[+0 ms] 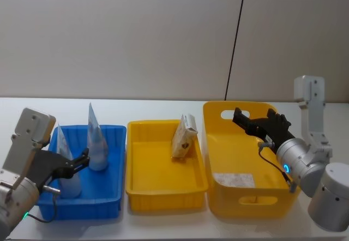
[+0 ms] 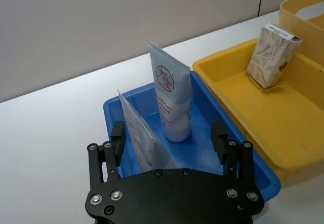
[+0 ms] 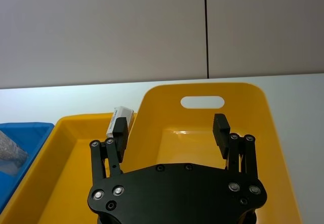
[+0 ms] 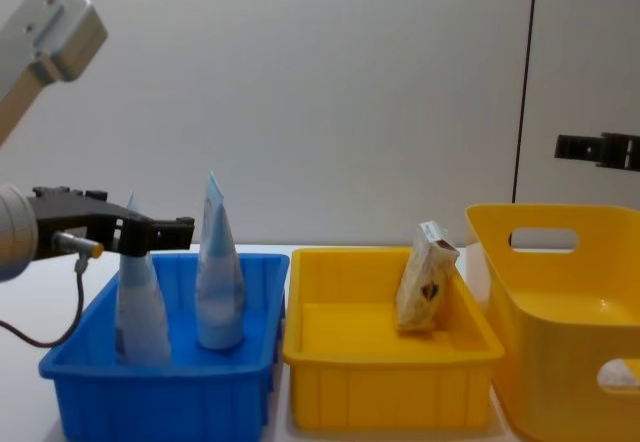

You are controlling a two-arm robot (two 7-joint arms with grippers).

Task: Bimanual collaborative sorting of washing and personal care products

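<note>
Lower left of the head view: the left gripper (image 2: 168, 135) hangs with jaws apart around the crimped top of the nearer pale blue squeeze tube (image 4: 140, 307), which stands cap-down in the blue plastic tray (image 1: 87, 207). The 2nd tube (image 1: 97, 143) stands just behind. Mid-frame, the small white carton (image 1: 184, 137) leans in the shallow yellow tray (image 1: 163, 200). At right, the right gripper (image 3: 170, 125) hovers, spread wide, over the deep yellow bin (image 1: 223, 204). All 3 products appear sorted, so little seems left.
</note>
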